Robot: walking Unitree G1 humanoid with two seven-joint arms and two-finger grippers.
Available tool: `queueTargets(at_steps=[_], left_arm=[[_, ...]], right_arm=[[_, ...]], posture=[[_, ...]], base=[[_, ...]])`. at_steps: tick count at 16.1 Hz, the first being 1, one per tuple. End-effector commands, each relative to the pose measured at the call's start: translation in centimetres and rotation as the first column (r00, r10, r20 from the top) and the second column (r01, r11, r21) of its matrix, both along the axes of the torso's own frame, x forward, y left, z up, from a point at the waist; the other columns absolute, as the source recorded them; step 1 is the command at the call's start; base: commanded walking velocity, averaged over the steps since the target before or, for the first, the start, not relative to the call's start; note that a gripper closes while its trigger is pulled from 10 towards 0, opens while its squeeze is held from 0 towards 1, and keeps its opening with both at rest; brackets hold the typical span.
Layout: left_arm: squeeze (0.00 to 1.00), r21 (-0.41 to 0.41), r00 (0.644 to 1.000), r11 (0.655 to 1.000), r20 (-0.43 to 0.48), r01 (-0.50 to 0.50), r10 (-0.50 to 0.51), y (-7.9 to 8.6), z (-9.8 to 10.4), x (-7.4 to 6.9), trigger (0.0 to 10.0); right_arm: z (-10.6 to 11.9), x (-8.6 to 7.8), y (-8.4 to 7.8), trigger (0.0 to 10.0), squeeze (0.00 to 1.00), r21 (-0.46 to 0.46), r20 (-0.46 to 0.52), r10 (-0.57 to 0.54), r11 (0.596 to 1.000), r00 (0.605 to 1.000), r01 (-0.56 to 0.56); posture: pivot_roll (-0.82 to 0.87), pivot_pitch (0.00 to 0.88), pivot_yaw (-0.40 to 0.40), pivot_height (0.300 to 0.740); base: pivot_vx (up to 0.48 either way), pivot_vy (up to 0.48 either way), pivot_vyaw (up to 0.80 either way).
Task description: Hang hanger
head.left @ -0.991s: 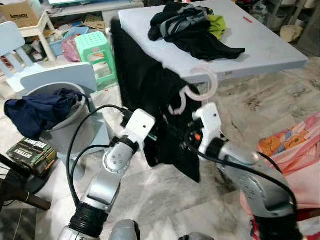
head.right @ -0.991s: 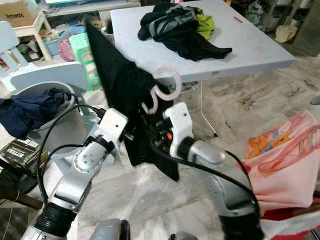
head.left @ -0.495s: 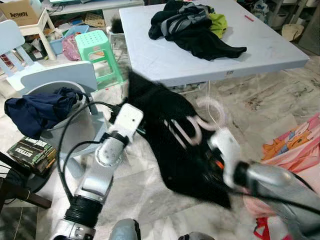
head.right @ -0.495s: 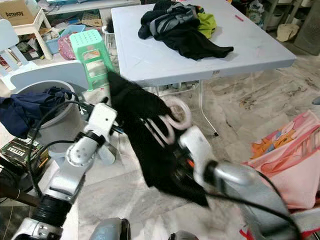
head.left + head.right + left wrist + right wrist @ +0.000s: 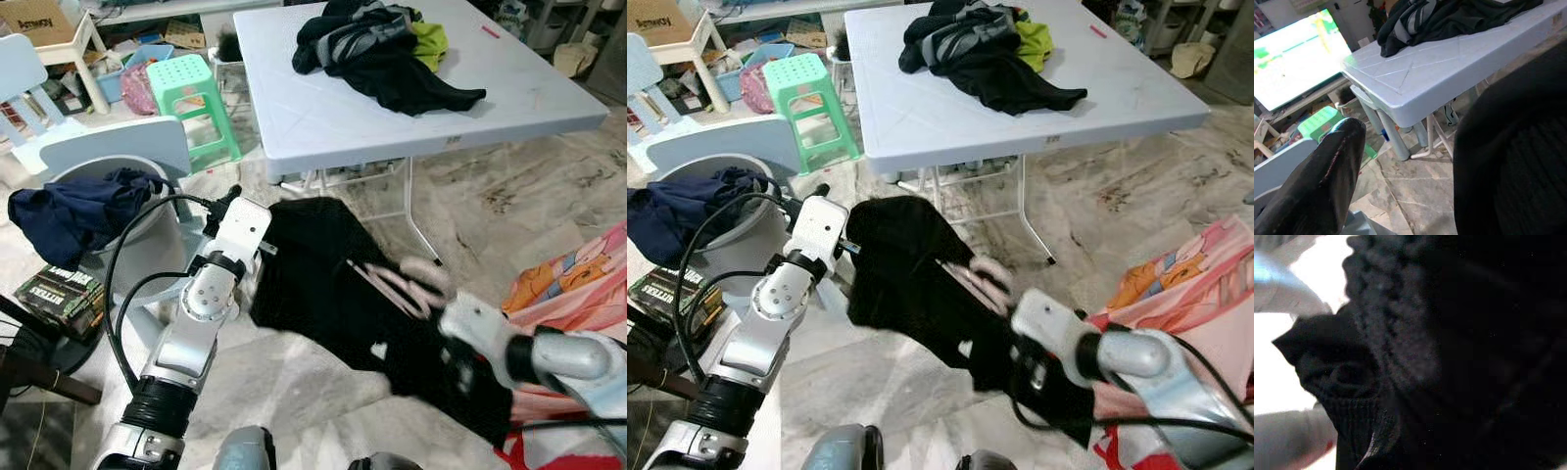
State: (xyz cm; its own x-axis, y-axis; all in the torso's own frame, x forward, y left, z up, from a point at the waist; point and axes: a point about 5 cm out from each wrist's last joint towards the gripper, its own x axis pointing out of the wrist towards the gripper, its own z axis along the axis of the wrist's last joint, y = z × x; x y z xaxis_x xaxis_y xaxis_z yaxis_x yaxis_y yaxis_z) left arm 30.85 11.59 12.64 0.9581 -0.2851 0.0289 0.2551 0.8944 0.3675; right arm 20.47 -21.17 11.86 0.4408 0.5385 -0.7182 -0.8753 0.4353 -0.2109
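Two silver arms held a black garment (image 5: 323,284) stretched low between them, below the near edge of a white folding table (image 5: 313,117). One pink hanger (image 5: 407,284) (blurred) lay on the cloth just beside the right gripper (image 5: 1038,377), apparently clamped on the fabric. The left gripper (image 5: 263,250) gripped the cloth's other edge.

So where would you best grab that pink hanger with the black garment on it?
Probably by the pink hanger's bare bars, from above, on the table side. They lie slanted across the black garment, which covers the rest. The hook end is too blurred to judge.
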Motion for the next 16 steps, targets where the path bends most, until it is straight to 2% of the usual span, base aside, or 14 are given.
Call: queueTargets(at_steps=[1,3,4,5,6,9,11,14,16], left_arm=[[0.00,-0.019,0.996,0.997,0.042,-0.079,0.079,1.6,1.0,0.6,10.0],[0.00,-0.044,0.998,0.997,0.017,-0.059,0.059,1.4,0.6,0.6,10.0],[0.00,-0.053,0.999,0.998,0.007,-0.041,0.041,1.3,0.6,0.6,10.0],[0.00,-0.095,1.000,0.995,0.001,-0.011,0.011,1.0,0.6,0.4,4.5],[0.00,-0.117,1.000,0.993,-0.007,-0.003,0.002,0.9,0.6,0.3,0.0],[0.00,-0.114,1.000,0.993,-0.005,-0.001,0.000,1.0,0.6,0.1,0.0],[0.00,-0.114,1.000,0.993,-0.008,-0.007,0.006,1.4,0.6,0.1,0.0],[0.00,-0.128,1.000,0.992,-0.024,-0.016,0.013,1.9,0.4,0.2,0.0],[0.00,-0.132,0.999,0.991,-0.033,-0.015,0.010,1.9,0.3,0.3,0.0]], right_arm=[[-0.4,-0.3,-1.3,10.0,0.00,-0.065,-0.029,-0.002,0.998,1.000,0.000],[-0.3,0.0,-2.6,10.0,0.00,-0.115,-0.004,0.010,0.993,1.000,-0.011],[-0.3,0.2,-2.7,10.0,0.00,-0.116,0.004,0.006,0.993,1.000,-0.006],[-0.3,0.2,-2.6,10.0,0.00,-0.108,0.006,0.013,0.994,1.000,-0.012],[-0.3,0.1,-2.4,10.0,0.00,-0.102,0.005,0.024,0.994,1.000,-0.024],[-0.4,-0.4,-2.4,10.0,0.00,-0.101,-0.008,0.064,0.993,0.998,-0.064],[0.0,-0.3,-3.2,10.0,0.00,-0.101,-0.006,0.082,0.992,0.997,-0.082],[2.4,0.2,-5.2,10.0,0.00,-0.073,0.034,0.080,0.994,0.996,-0.077],[3.6,0.0,-5.4,10.0,0.00,-0.007,0.026,0.101,0.995,0.995,-0.101]], posture=[[-0.03,0.095,0.021,0.740],[-0.03,0.095,0.021,0.740],[-0.03,0.095,0.021,0.740],[-0.04,0.097,0.022,0.740],[-0.04,0.097,0.022,0.740],[-0.03,0.099,0.022,0.740],[-0.03,0.099,0.022,0.740],[-0.04,0.099,0.021,0.740],[-0.04,0.097,0.022,0.740]], base=[[0.000,0.000,0.00],[0.000,0.000,0.00],[0.000,0.000,0.00],[0.000,0.000,0.00],[0.000,0.000,0.00],[0.000,0.000,0.00],[0.000,0.000,0.00],[0.000,0.000,0.00],[0.000,0.000,0.00]])
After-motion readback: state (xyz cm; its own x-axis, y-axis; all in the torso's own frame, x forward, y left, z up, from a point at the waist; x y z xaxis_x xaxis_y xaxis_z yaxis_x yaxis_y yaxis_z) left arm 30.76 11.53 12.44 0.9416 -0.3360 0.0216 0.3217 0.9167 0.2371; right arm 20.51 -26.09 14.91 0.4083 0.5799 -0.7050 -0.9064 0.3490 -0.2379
